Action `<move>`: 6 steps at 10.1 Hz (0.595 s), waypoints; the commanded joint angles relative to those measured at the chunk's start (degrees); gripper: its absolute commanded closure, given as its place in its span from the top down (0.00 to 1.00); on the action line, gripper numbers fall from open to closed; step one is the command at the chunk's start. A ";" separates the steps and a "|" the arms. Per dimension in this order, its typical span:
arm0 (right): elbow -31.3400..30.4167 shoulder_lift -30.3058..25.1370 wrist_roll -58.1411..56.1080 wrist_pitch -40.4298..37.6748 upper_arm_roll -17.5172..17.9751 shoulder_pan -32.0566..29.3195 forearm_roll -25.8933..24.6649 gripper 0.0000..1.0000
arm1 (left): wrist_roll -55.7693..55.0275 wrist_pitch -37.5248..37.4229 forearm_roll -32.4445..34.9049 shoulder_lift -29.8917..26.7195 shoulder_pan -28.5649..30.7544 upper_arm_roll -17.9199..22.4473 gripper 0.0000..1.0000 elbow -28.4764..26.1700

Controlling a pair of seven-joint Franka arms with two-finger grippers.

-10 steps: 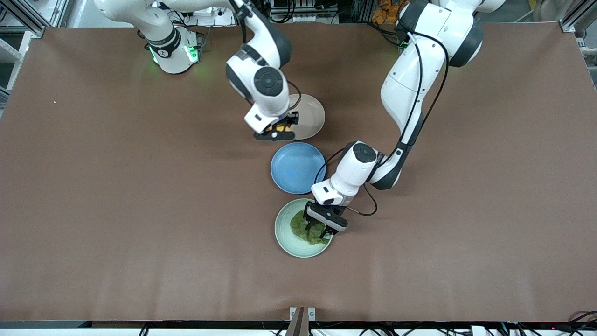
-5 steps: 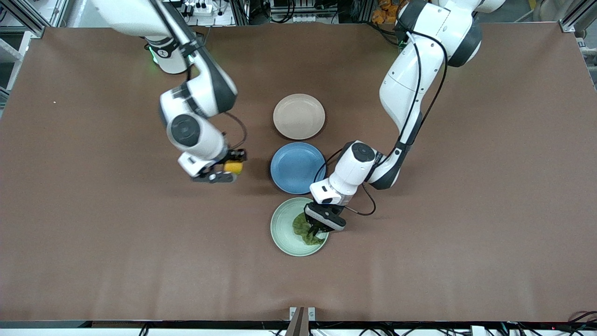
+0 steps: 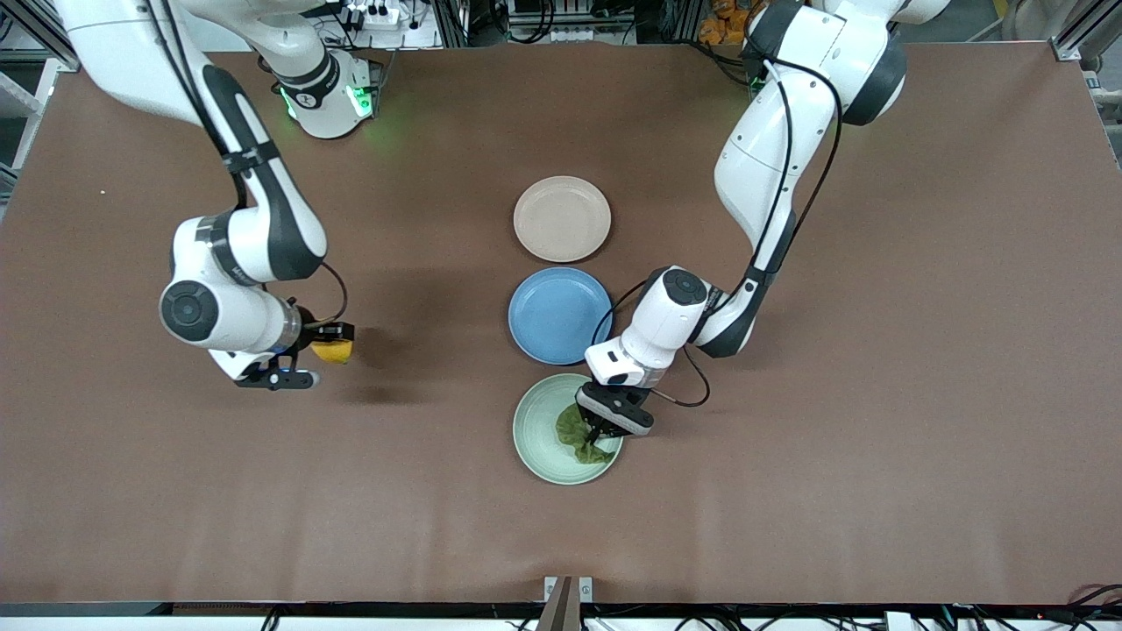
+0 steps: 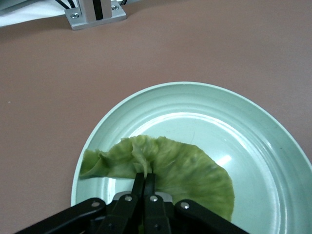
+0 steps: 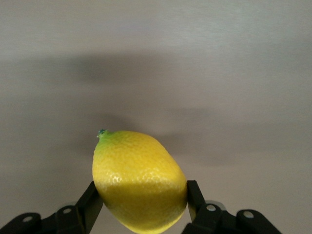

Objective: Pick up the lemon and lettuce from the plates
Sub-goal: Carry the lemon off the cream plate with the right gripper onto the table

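My right gripper point(image 3: 326, 343) is shut on the yellow lemon point(image 3: 334, 350) and holds it in the air over bare table toward the right arm's end. In the right wrist view the lemon point(image 5: 139, 179) sits between the two black fingers point(image 5: 194, 194). My left gripper point(image 3: 599, 429) is down in the pale mint green plate point(image 3: 535, 434), shut on the dark green lettuce point(image 3: 578, 436). In the left wrist view the fingers point(image 4: 145, 180) pinch a fold of the lettuce leaf point(image 4: 190, 170), which still lies on the plate point(image 4: 253, 126). The beige-pink plate point(image 3: 562, 218) holds nothing.
A blue plate point(image 3: 558, 315) holding nothing lies between the two other plates, in a row down the table's middle. A metal bracket point(image 3: 567, 589) sits at the table edge nearest the front camera; it also shows in the left wrist view point(image 4: 95, 11).
My right gripper has carried the lemon off the beige-pink plate and far toward the right arm's end of the table. My left gripper has closed on the lettuce, bunching the leaf.
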 commanded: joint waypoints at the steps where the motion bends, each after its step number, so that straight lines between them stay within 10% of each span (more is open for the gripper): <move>1: -0.94 1.18 -4.08 0.76 1.17 -3.10 -0.80 0.00 | -0.77 -3.10 0.57 -1.50 -0.75 1.14 0.00 -0.17; 5: -1.04 2.24 -4.36 0.24 1.70 -1.53 -0.19 0.00 | -8.83 -17.94 0.21 -8.87 -2.68 1.14 0.00 0.01; 6: -0.95 2.42 -4.36 -0.03 1.70 -1.70 -0.10 0.31 | -8.94 -20.85 0.30 -10.72 -2.25 1.14 0.00 0.01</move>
